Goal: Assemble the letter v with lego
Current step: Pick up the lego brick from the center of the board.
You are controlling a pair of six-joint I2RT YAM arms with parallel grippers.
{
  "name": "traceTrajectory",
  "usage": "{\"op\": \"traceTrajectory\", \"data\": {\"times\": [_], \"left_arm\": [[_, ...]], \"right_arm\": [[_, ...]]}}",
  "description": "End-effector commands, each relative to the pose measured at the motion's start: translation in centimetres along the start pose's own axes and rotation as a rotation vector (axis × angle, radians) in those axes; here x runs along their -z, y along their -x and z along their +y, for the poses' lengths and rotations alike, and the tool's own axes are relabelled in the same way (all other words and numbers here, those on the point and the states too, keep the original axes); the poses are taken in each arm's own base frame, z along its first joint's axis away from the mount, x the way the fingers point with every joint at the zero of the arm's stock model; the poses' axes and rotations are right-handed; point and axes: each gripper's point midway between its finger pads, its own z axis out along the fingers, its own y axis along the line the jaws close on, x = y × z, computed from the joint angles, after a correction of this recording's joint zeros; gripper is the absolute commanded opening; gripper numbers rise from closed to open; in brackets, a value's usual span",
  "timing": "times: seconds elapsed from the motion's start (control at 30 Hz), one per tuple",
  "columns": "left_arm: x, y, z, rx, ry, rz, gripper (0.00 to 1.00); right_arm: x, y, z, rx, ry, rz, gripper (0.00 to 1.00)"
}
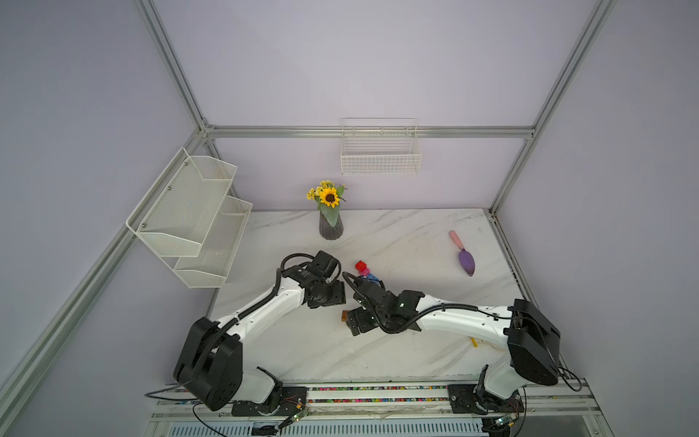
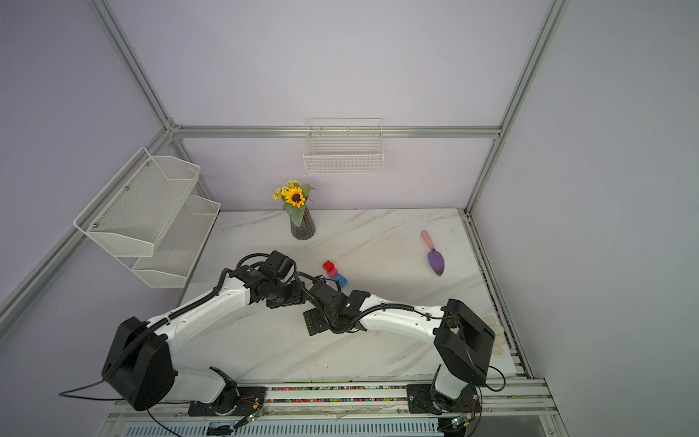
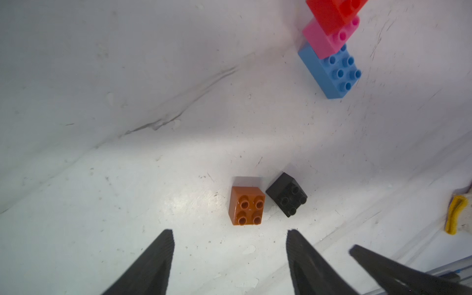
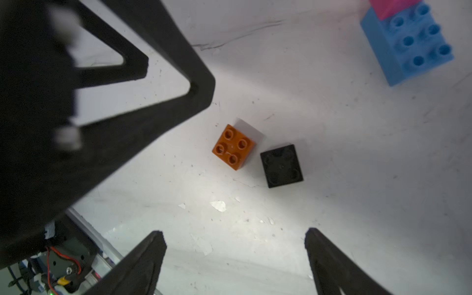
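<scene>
I count five studded plastic bricks. One is the long blue brick [image 3: 337, 74] and four are square. The pink brick [image 3: 324, 38] sits on one end of the blue brick, with the red brick [image 3: 332, 12] stepped on the pink, so one arm of the V is joined. The orange brick [image 3: 246, 205] and the black brick [image 3: 287, 195] stand loose with studs up, just beside each other. They lie apart from the blue brick, on the side toward my bases. My two claws are near that pair: my left claw [image 3: 229, 232] is spread and empty, and my right claw [image 4: 234, 231] is spread too, gripping nothing.

There is one table [image 1: 397, 234], white marble-look, grey-veined and scuffed. The walls [image 1: 340, 75] are lilac.

Well to the right of the blue brick lies one trowel [image 1: 463, 253] — purple blade, pink handle. Beyond the blue brick, by the back wall, stands one ribbed dark vase [image 1: 331, 227] of yellow flowers.
</scene>
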Motion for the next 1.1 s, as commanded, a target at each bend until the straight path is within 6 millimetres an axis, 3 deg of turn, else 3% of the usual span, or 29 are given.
{"op": "traceTrajectory", "data": {"times": [0.0, 0.13, 0.27, 0.37, 0.47, 0.73, 1.07], "left_arm": [[2.1, 2.1, 2.4, 0.075, 0.038, -0.171, 0.81], [4.0, 2.1, 4.5, 0.108, 0.043, -0.276, 1.0], [5.3, 2.1, 6.0, 0.121, 0.051, -0.346, 1.0], [5.5, 1.9, 6.2, 0.122, 0.027, -0.354, 1.0], [5.6, 1.9, 6.2, 0.112, 0.019, -0.357, 1.0], [4.9, 1.5, 6.4, 0.108, -0.008, -0.34, 1.0], [4.8, 1.1, 7.0, 0.132, -0.006, -0.346, 1.0]], "right_arm": [[-1.8, 1.2, 0.8, -0.149, -0.057, -0.087, 0.9], [-3.9, 1.4, 1.4, -0.215, -0.088, -0.118, 0.88], [-5.4, 2.3, 1.7, -0.242, -0.121, -0.144, 0.84], [-6.9, 2.3, 1.8, -0.25, -0.159, -0.128, 0.83], [-7.8, 2.3, 1.6, -0.269, -0.176, -0.135, 0.75], [-7.9, 2.0, 0.5, -0.291, -0.231, -0.144, 0.73], [-8.3, 0.7, -0.7, -0.204, -0.297, -0.084, 0.58]]}}
